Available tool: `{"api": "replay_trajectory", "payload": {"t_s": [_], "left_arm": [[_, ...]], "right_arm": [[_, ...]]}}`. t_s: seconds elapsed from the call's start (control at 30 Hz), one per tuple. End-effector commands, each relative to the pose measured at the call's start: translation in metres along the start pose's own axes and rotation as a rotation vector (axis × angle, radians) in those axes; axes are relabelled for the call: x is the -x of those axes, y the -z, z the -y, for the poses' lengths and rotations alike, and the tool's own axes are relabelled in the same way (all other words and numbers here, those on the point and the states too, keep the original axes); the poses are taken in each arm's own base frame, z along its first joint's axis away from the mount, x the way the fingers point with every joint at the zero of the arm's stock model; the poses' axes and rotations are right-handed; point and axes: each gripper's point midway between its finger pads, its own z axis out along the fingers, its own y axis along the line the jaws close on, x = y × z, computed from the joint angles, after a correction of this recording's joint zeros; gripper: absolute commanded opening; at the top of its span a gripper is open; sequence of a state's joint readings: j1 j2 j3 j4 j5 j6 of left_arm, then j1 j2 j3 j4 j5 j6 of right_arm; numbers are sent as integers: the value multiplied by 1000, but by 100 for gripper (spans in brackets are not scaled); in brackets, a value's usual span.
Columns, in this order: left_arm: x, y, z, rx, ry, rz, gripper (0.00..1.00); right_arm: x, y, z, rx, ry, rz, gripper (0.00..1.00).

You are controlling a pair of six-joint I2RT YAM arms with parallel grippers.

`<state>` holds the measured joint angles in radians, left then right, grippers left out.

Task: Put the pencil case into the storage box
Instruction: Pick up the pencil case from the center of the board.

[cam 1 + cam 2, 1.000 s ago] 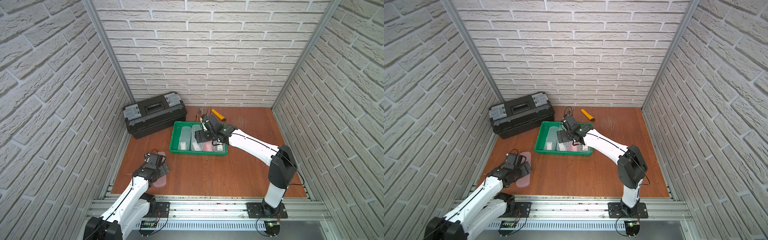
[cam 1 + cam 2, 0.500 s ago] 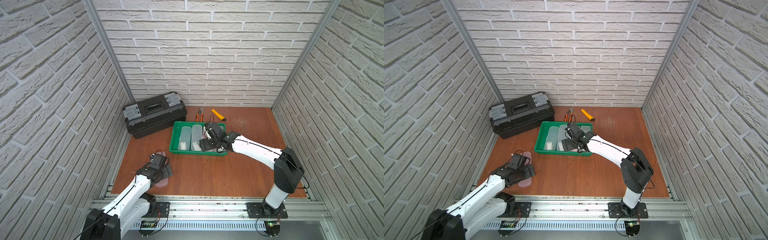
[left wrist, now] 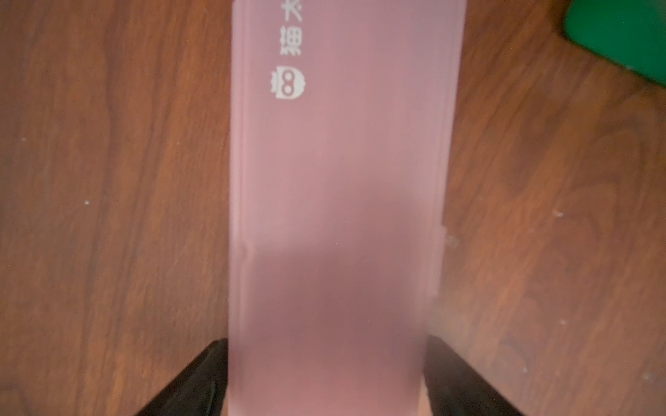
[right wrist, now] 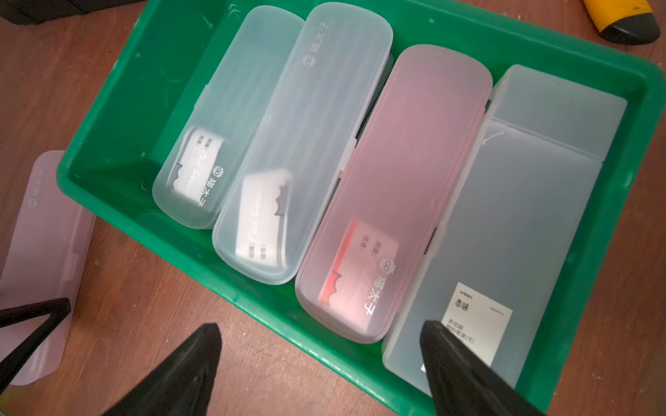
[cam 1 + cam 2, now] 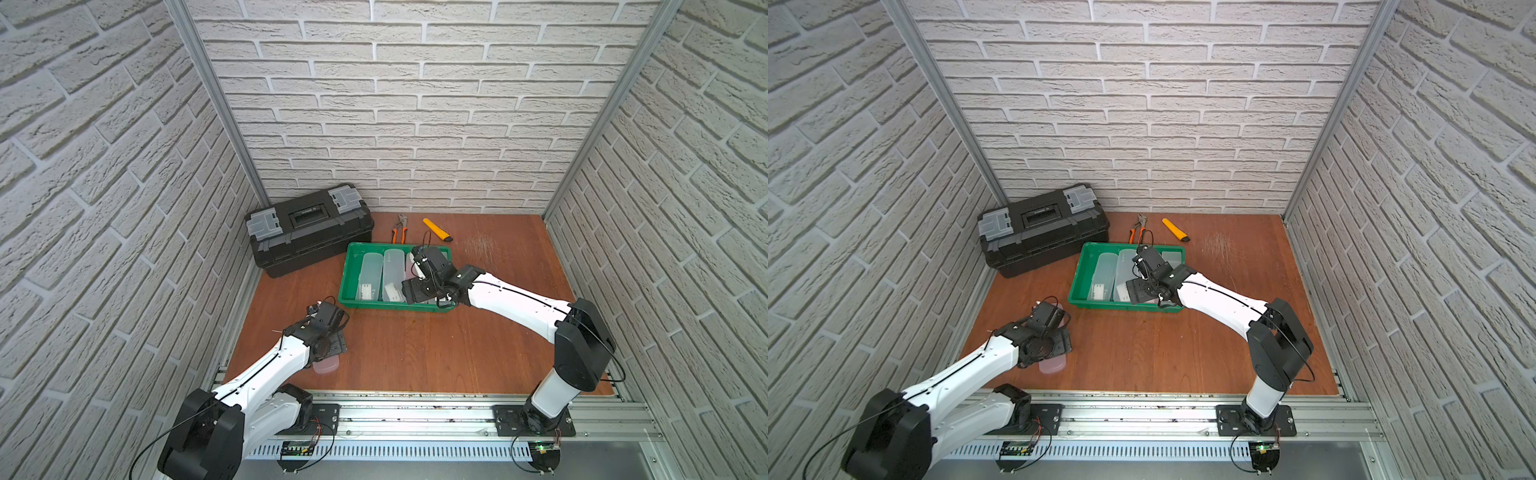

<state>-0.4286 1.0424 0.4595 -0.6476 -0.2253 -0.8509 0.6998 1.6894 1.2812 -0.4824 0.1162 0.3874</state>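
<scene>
- A brown wooden worktop [image 5: 415, 353] lies inside white brick-patterned walls [image 5: 415, 124].
- A black toolbox [image 5: 309, 228] with grey latches stands at the back by the wall on the left arm's side. Orange-handled pliers [image 5: 399, 232] and a yellow knife [image 5: 436, 229] lie just beyond the storage box.
- The green storage box [image 5: 349, 270] sits mid-worktop, beside the toolbox.
- It holds four cases side by side: two clear rounded cases [image 4: 230, 115], a pink case [image 4: 393, 194] and a rectangular clear case [image 4: 522, 216].
- The pencil case [image 3: 338, 180], frosted pink with a white owl mark, lies flat on the worktop outside the box, near the front on the left arm's side. In both top views only its near end shows past the left arm [image 5: 326, 365].
- The left jaws grasp this pencil case, one black finger [image 3: 201, 378] pressed against each long side.
- The right jaws stand released and hold nothing. They hover over the box's near rim [image 4: 252, 288], one finger [image 4: 194, 360] over the worktop and the other over the rectangular clear case.
</scene>
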Motion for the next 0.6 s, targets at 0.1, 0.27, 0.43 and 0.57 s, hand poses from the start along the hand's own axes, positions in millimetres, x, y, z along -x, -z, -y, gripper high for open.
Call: {"api": "replay_trajectory", "payload": {"t_s": [0.1, 0.27, 0.43, 0.57], "left_arm": [[6, -2, 1, 20, 6, 12, 93], [4, -5, 4, 21, -1, -1, 85], [13, 6, 3, 30, 8, 54, 71], [23, 21, -5, 38, 34, 122, 69]], "right_arm": [[7, 13, 4, -17, 14, 46, 91], [6, 15, 7, -24, 17, 48, 91], [9, 18, 7, -28, 18, 58, 91], [11, 19, 7, -27, 20, 62, 91]]}}
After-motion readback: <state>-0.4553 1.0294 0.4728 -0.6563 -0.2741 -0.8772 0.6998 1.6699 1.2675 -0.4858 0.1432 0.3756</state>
